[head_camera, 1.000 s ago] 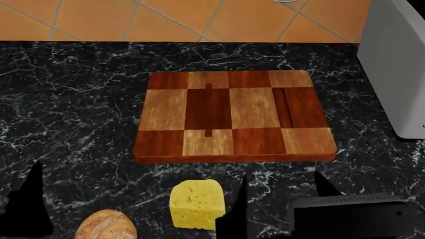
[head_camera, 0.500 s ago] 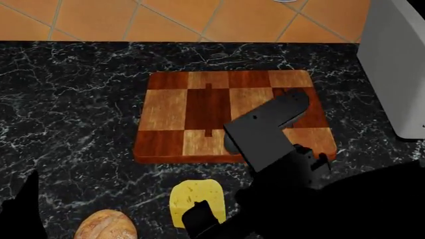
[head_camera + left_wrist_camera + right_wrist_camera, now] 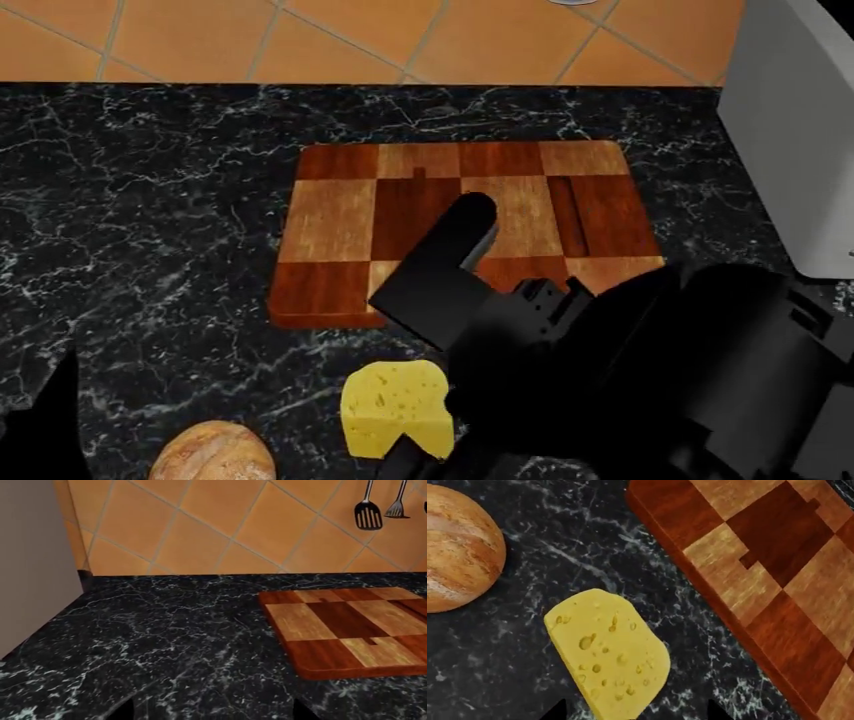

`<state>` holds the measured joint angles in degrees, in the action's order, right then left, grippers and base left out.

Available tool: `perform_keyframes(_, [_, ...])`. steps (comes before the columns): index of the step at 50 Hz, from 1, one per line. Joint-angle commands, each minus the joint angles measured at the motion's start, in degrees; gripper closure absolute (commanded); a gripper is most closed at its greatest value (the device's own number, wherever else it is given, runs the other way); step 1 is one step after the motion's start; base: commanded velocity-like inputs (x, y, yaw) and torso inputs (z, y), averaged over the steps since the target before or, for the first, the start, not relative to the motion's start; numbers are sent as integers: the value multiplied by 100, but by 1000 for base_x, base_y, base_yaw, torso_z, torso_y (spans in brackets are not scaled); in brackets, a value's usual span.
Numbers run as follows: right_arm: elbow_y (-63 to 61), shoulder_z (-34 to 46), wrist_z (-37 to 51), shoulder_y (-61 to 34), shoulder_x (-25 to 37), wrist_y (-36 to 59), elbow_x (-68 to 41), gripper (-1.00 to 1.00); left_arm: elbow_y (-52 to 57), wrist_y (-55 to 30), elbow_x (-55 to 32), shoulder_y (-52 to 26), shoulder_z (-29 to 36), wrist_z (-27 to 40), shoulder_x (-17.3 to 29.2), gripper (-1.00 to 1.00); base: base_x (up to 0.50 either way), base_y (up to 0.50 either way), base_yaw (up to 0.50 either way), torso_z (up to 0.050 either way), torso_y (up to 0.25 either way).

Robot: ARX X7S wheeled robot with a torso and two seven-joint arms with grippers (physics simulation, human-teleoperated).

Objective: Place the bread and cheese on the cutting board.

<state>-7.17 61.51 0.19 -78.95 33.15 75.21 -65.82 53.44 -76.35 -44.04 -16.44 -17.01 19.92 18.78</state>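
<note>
Left claw: only two dark fingertip shapes (image 3: 123, 711) show at the frame edge of the left wrist view, spread well apart with bare marble between them; it looks released and grasps nothing. In the head view a black shape (image 3: 40, 430) sits at the surface's near left corner.
Surface: black marble with white veins (image 3: 147, 250), backed by an orange tiled wall (image 3: 200, 40).
Bread: a golden-brown crusty roll (image 3: 214, 452) at the near edge of the surface, left of the cheese and apart from it; also seen in the right wrist view (image 3: 457, 550). Not on the board.
Cheese: a pale yellow holed wedge (image 3: 394, 407) lying flat on the surface, between the roll and the board's near edge, touching neither; seen from above in the right wrist view (image 3: 610, 655).
Cutting board: chequered light and dark wood (image 3: 340, 215), lying mid-surface, with no food on it; its near right part is hidden by the arm. Its corner shows in the left wrist view (image 3: 340, 630).
Right arm: a bulky black arm (image 3: 601, 370) reaching across the board's near edge, over the cheese.
Right claw: two dark tips (image 3: 557, 710) set wide either side of the cheese's near end, not touching it; released.
Utensils: a slotted spatula (image 3: 367, 510) and a fork (image 3: 397, 502) hang on the tiles.
Appliance: a grey-white box (image 3: 801, 130) at the right edge of the surface.
</note>
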Motion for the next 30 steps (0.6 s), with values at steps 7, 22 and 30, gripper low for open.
perform_keyframes(7, [339,772,-755,173,-166,-555,670,-100,-133,275,68,148,123,13,108,-100,0,0,0,0,0])
perform_keyframes(22, [1096,1030,-1023,404,-406,-1106,1140,-100,-120,260,-25,176,112,93,140,-100,2,2,3,-1,0])
perform_keyframes(30, [1261,1179,-1066,588,-506,-1296,1297,-100,-149,310,-36,201,145,108,175,-100,3,4,7,-3,0])
